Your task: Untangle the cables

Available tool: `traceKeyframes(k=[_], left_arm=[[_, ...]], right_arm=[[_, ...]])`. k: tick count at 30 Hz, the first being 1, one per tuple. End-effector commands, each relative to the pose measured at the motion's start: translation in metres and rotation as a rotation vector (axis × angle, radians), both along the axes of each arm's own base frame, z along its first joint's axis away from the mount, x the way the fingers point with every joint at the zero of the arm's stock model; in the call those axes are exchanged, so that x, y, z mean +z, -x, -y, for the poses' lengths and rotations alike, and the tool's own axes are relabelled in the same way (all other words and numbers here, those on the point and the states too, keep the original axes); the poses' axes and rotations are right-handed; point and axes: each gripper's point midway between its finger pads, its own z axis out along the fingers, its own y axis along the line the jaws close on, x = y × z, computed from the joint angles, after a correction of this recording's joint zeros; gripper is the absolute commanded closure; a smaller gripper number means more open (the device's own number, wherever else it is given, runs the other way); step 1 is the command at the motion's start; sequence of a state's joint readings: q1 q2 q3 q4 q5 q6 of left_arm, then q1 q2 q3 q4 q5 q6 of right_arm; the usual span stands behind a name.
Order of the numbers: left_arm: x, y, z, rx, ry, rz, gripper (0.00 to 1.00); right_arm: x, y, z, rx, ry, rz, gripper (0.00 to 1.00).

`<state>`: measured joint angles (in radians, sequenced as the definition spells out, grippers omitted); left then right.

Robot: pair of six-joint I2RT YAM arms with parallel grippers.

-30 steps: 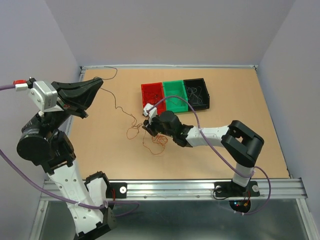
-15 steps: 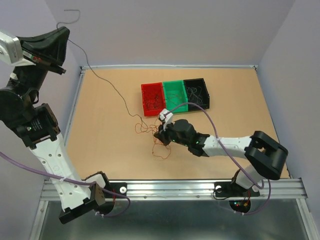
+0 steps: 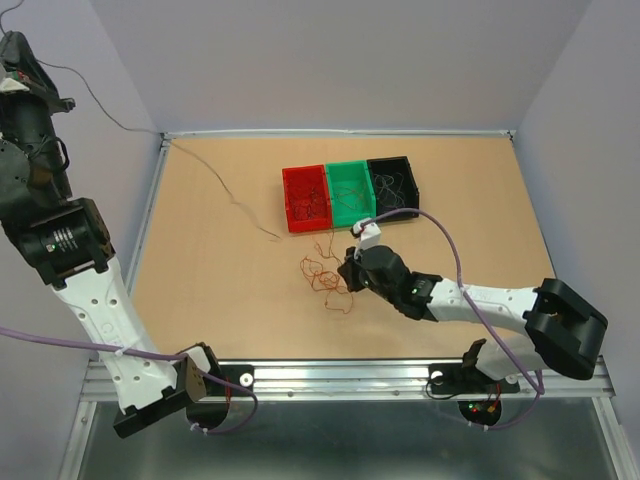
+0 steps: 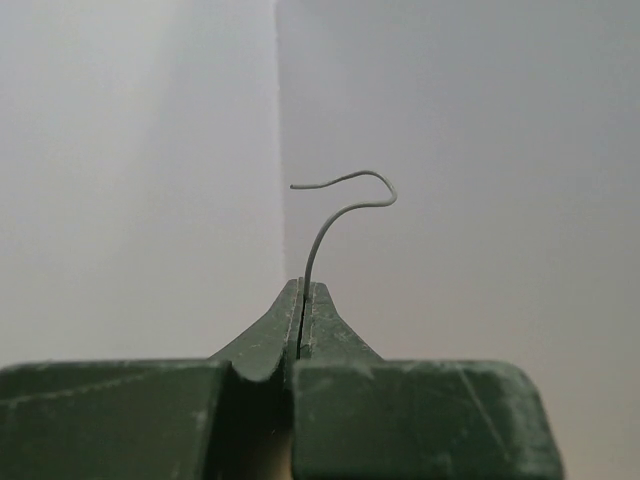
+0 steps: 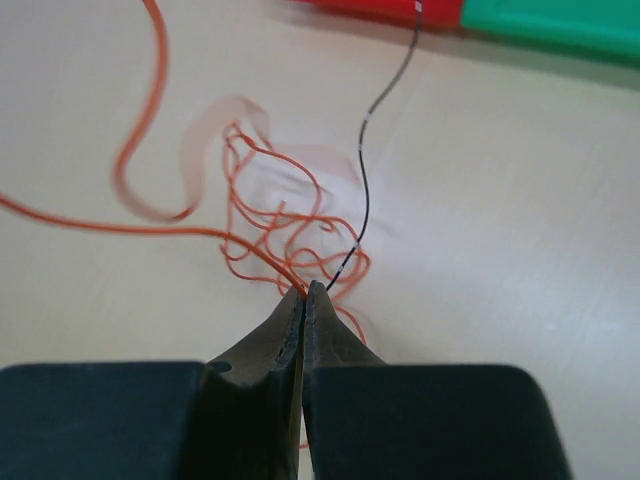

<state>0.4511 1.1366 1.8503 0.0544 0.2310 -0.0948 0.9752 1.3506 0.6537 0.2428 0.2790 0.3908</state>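
Note:
My left gripper [image 3: 14,40] is raised high at the far left and is shut on a thin dark wire [image 3: 205,170]. The wire's curled end sticks out past the fingertips in the left wrist view [image 4: 340,208]. It hangs down to the table and ends near the red bin. My right gripper [image 3: 346,272] is low over the table, shut on a small red-orange tangle [image 3: 322,275]. In the right wrist view the orange wires [image 5: 285,215] are pinched at the fingertips, and a thin black wire [image 5: 365,165] runs from the tangle towards the bins.
A red bin [image 3: 292,200], a green bin [image 3: 350,212] and a black bin [image 3: 410,190] stand side by side at the back middle, with thin wires inside. White walls enclose the table. A purple arm cable [image 3: 450,245] arches over the right arm.
My left arm has swung up and left, drawing the dark wire out of the tangle. My right gripper has moved right and nearer, dragging the orange tangle with it.

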Motion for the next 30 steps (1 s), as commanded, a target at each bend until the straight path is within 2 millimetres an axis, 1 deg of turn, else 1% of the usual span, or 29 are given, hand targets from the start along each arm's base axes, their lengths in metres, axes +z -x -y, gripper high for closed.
traceKeyframes(k=[1,4,5,6,7,9,10,11,12,13,14,15,16,17,18,19,20,22,23,24,25,26,27,28,29,30], left_arm=[[0.014,0.019,-0.026,0.177,0.013,0.054,1.0],[0.003,0.011,-0.031,0.186,0.026,0.026,1.0],[0.0,0.01,-0.034,0.195,0.04,0.018,1.0],[-0.005,0.006,-0.035,0.191,0.045,0.006,1.0],[-0.009,0.003,-0.034,0.178,0.038,-0.006,1.0],[-0.022,-0.006,-0.016,0.079,-0.006,-0.027,1.0],[-0.017,0.003,-0.003,0.043,-0.049,0.005,1.0],[-0.022,0.002,0.01,-0.02,-0.079,-0.005,1.0],[-0.038,-0.007,0.014,-0.064,-0.067,-0.033,1.0],[-0.041,-0.006,0.019,-0.088,-0.083,-0.032,1.0],[-0.041,0.0,0.031,-0.132,-0.108,-0.02,1.0],[-0.054,-0.005,0.032,-0.151,-0.101,-0.041,1.0],[-0.055,0.0,0.037,-0.165,-0.115,-0.031,1.0],[-0.061,0.0,0.043,-0.19,-0.126,-0.041,1.0],[-0.076,-0.007,0.041,-0.201,-0.116,-0.07,1.0],[-0.079,-0.005,0.047,-0.222,-0.133,-0.072,1.0],[-0.093,-0.01,0.047,-0.235,-0.123,-0.097,1.0],[-0.106,-0.012,0.051,-0.264,-0.125,-0.114,1.0],[-0.109,-0.009,0.056,-0.286,-0.139,-0.109,1.0],[-0.123,-0.015,0.055,-0.298,-0.125,-0.131,1.0],[-0.126,-0.014,0.058,-0.308,-0.129,-0.126,1.0],[-0.131,-0.015,0.06,-0.327,-0.125,-0.134,1.0],[-0.142,-0.02,0.06,-0.343,-0.114,-0.153,1.0],[-0.146,-0.022,0.061,-0.357,-0.115,-0.151,1.0],[-0.151,-0.024,0.063,-0.372,-0.113,-0.16,1.0],[-0.162,-0.028,0.065,-0.404,-0.104,-0.181,1.0]], right_arm=[[-0.024,-0.001,0.04,-0.203,0.005,-0.094,0.99],[-0.026,-0.01,0.066,-0.324,-0.007,-0.127,0.99],[-0.029,-0.009,0.074,-0.336,-0.011,-0.153,0.99],[-0.03,-0.014,0.083,-0.354,-0.014,-0.16,0.99],[-0.031,-0.012,0.084,-0.339,-0.005,-0.156,1.0],[-0.026,-0.01,0.078,-0.298,-0.007,-0.148,0.99],[-0.018,-0.009,0.067,-0.224,-0.005,-0.141,1.0],[-0.013,-0.008,0.06,-0.177,-0.004,-0.135,1.0],[-0.013,-0.008,0.055,-0.139,0.015,-0.127,0.99],[-0.008,-0.007,0.049,-0.106,0.011,-0.122,1.0],[0.006,-0.006,0.034,-0.04,-0.02,-0.118,0.99],[0.005,-0.005,0.029,-0.001,-0.006,-0.119,0.99],[0.01,-0.002,0.019,0.049,-0.022,-0.126,0.99],[0.01,-0.001,0.014,0.076,-0.02,-0.131,0.97],[0.017,-0.002,0.008,0.099,-0.03,-0.128,0.94],[0.01,-0.001,0.005,0.12,-0.014,-0.142,0.82],[0.01,0.003,-0.001,0.155,-0.017,-0.152,0.72],[0.004,0.006,-0.005,0.184,-0.005,-0.166,0.49],[-0.002,0.01,-0.009,0.211,0.002,-0.181,0.3],[-0.005,0.012,-0.011,0.221,0.011,-0.188,0.23],[-0.011,0.015,-0.017,0.248,0.023,-0.202,0.17],[-0.016,0.016,-0.019,0.26,0.034,-0.211,0.06],[-0.022,0.02,-0.024,0.275,0.049,-0.218,0.02],[-0.023,0.018,-0.027,0.276,0.064,-0.214,0.0],[-0.03,0.018,-0.029,0.276,0.088,-0.22,0.0],[-0.041,0.021,-0.033,0.284,0.127,-0.222,0.0]])
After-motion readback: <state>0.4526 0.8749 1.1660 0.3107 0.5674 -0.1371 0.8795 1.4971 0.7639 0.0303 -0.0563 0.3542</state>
